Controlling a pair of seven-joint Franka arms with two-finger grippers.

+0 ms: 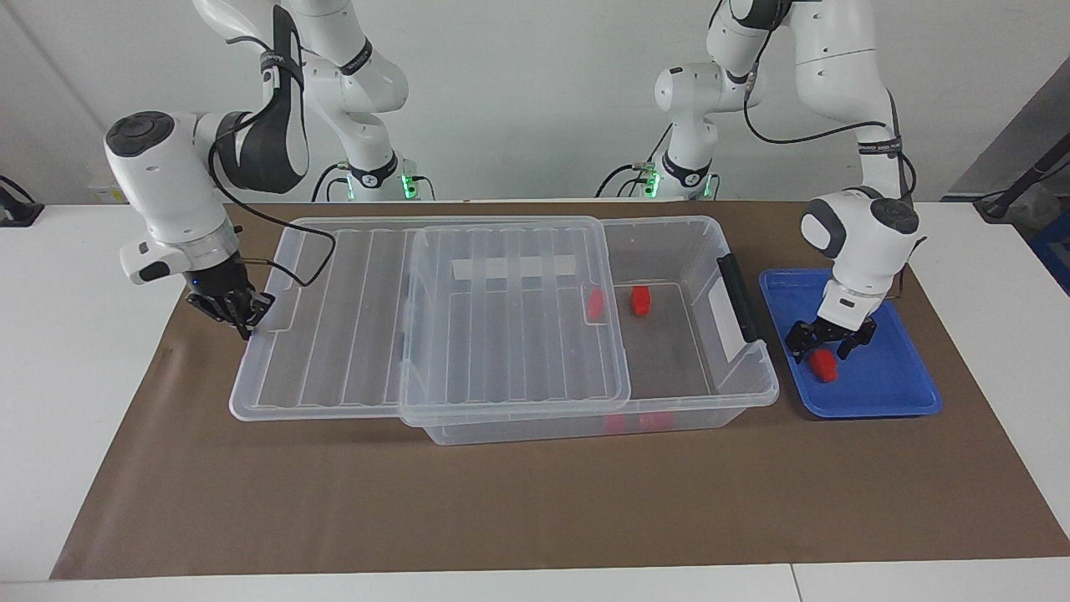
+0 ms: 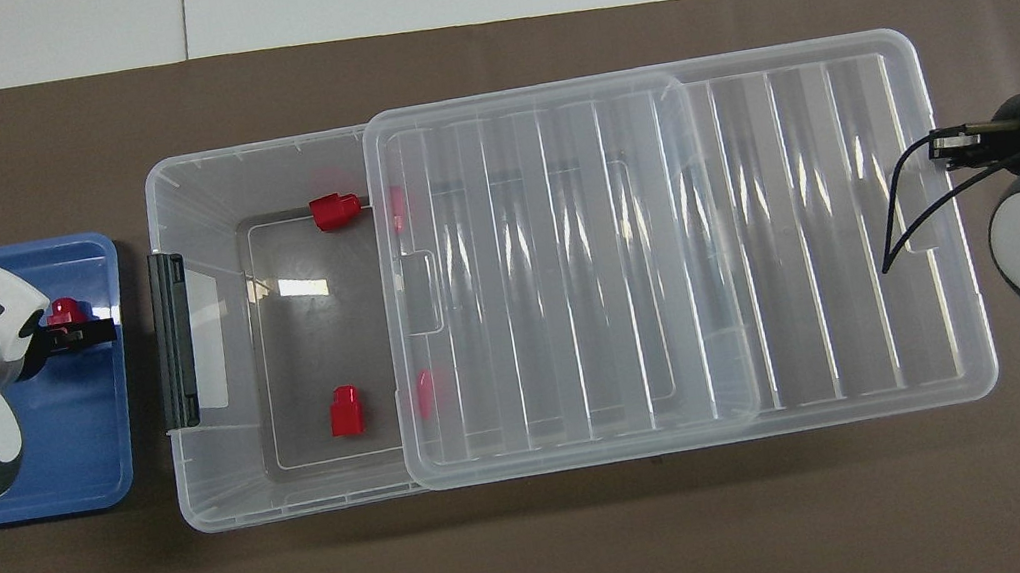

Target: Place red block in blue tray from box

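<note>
The red block (image 1: 824,364) lies on the floor of the blue tray (image 1: 907,393), which stands just beside the box (image 1: 736,393) at the left arm's end of the tabletop. The left gripper (image 1: 829,345) hangs right over the block with its jaws released, one finger on each side, and I cannot tell if they touch it. So, as I judge, the placing step is finished, and the next move for this arm is to lift straight up without knocking the block.

The right gripper (image 1: 242,315) has its jaws clenched and presses on the end edge of the clear lid (image 1: 351,334), which lies half over the box. It seems to be sliding the lid closed; this needs a steady, level push so the lid does not ride up on the rim.

The facing view shows the height of the left gripper above the tray. In the overhead view the wrist hides much of the tray, but the other red blocks (image 2: 348,411) in the box are clear there, two of them under the lid.
</note>
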